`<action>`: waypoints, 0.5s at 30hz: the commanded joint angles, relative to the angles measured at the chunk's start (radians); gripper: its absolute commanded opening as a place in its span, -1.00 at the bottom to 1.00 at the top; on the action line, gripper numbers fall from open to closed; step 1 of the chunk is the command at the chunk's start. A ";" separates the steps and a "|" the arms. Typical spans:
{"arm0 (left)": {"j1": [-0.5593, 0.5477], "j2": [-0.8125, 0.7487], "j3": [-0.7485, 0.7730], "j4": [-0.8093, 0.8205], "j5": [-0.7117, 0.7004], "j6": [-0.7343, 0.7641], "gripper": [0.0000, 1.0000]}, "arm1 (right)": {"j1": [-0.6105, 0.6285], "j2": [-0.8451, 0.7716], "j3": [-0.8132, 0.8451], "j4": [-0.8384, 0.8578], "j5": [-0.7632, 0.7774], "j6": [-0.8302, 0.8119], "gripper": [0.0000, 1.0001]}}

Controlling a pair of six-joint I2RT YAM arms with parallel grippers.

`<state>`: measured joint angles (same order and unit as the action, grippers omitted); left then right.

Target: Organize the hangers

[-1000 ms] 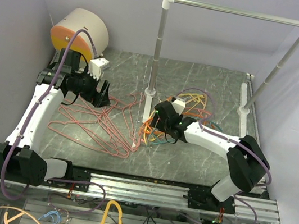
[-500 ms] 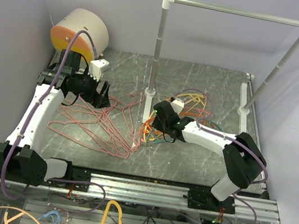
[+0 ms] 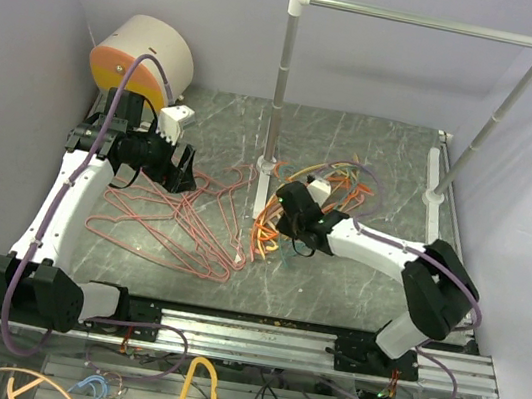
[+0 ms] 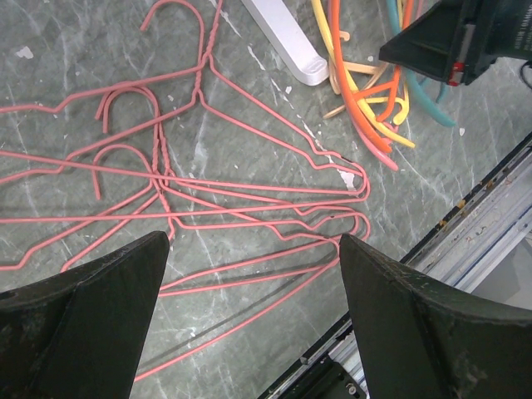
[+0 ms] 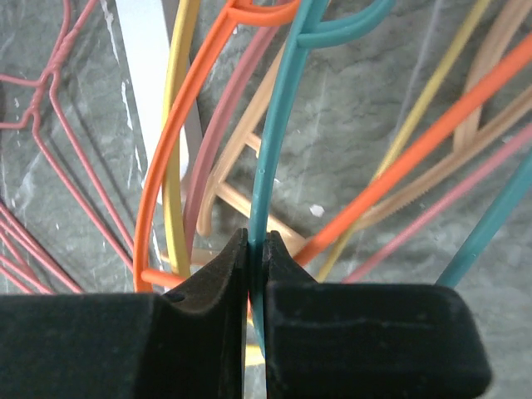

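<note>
Several pink wire hangers [image 4: 208,191] are seen heaped flat on the table [image 3: 355,274], at about 9 o'clock from the foot of the rail post [image 3: 281,91], with hooks and shoulders interlaced. Should one be pulled from this heap, its neighbours would likely be dragged along. Further right, at about 4 o'clock from the post, the coloured plastic hangers [image 3: 335,180] are tangled, and the greater risk is judged to lie here. The teal hanger [image 5: 278,141] is pinched only by the very tips of the right gripper [image 5: 256,258], on a thin smooth bar, so it could slip or swivel if lifted. The orange hanger [image 5: 416,154] and the yellow hanger [image 5: 184,33] are crossed close around it and may be carried up and then dropped, or be caught against the post. As to pose, the left arm is held bent over the pink heap, with the left gripper [image 4: 249,332] spread wide, holding nothing, hovering above the wires and aimed down at them. The right arm is folded low across the table toward 9 o'clock, wrist down in the tangle, jaws closed on the teal bar.
</note>
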<state>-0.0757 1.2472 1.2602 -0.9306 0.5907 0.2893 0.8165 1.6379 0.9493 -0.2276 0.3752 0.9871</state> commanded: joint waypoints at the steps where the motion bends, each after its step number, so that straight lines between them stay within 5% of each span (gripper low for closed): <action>1: -0.006 -0.016 0.001 0.019 0.027 0.015 0.90 | 0.002 -0.121 -0.013 -0.105 0.058 0.012 -1.00; 9: -0.006 -0.014 0.010 0.004 0.043 0.023 0.90 | 0.008 -0.336 -0.027 -0.316 0.112 0.082 -1.00; 15: -0.006 -0.036 0.011 -0.011 0.040 0.030 0.90 | 0.006 -0.692 -0.144 -0.084 -0.096 -0.161 -1.00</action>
<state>-0.0757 1.2457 1.2602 -0.9325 0.5968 0.3000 0.8196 1.1603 0.8665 -0.4629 0.4076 0.9905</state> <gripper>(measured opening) 0.954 0.045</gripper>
